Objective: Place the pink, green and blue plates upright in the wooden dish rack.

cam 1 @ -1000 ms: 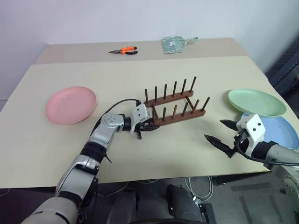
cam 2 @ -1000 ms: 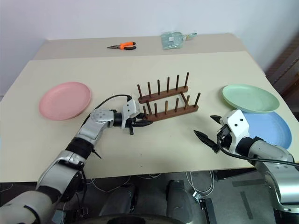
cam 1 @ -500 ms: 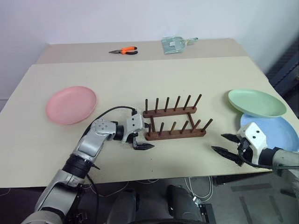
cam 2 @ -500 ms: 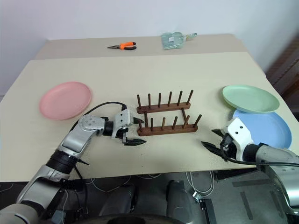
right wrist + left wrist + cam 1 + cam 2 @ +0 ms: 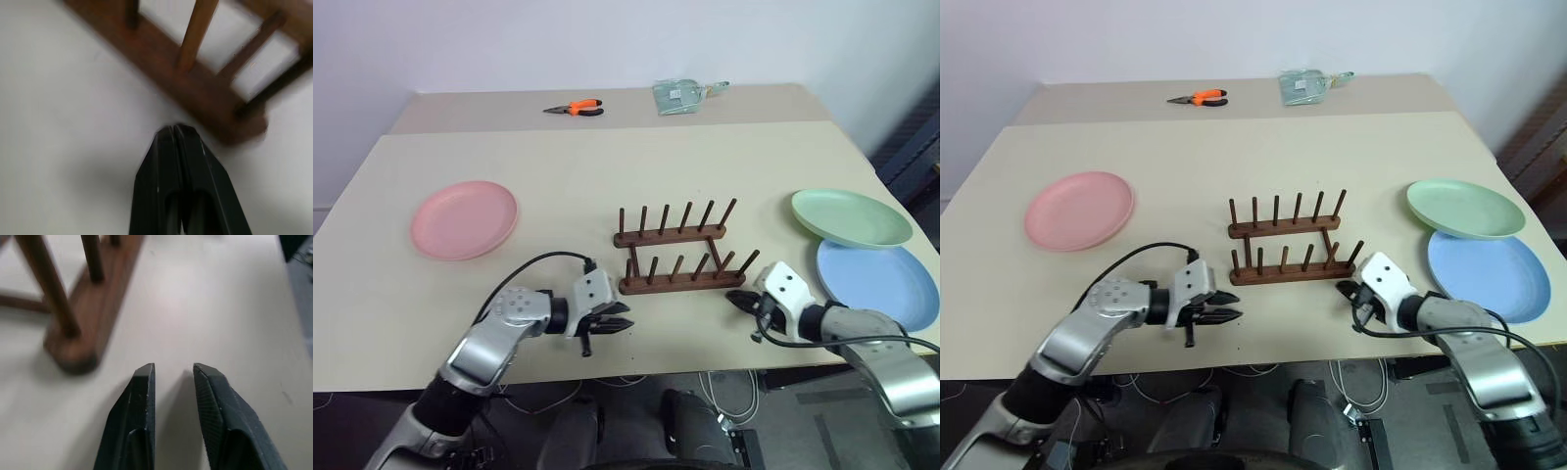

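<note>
The wooden dish rack (image 5: pixel 677 259) stands empty in the middle of the table, its rails running left to right. A pink plate (image 5: pixel 463 218) lies flat at the left. The green plate (image 5: pixel 850 216) lies flat at the right, with its near rim over the blue plate (image 5: pixel 879 284). My left gripper (image 5: pixel 625 326) sits low over the table just in front of the rack's left end (image 5: pixel 73 357), open by a narrow gap with nothing between its fingers. The right gripper (image 5: pixel 732 300) is shut and empty, its tip close to the rack's right end (image 5: pixel 230 117).
Orange-handled pliers (image 5: pixel 575 107) and a clear packet (image 5: pixel 680 94) lie on the far table. The table's front edge (image 5: pixel 636 372) runs close in front of both grippers. Bare tabletop lies between the rack and the pink plate.
The rack has swung from slanted to square with the table. My left gripper drew back from its left end. The right gripper moved left to the rack's right end and shut.
</note>
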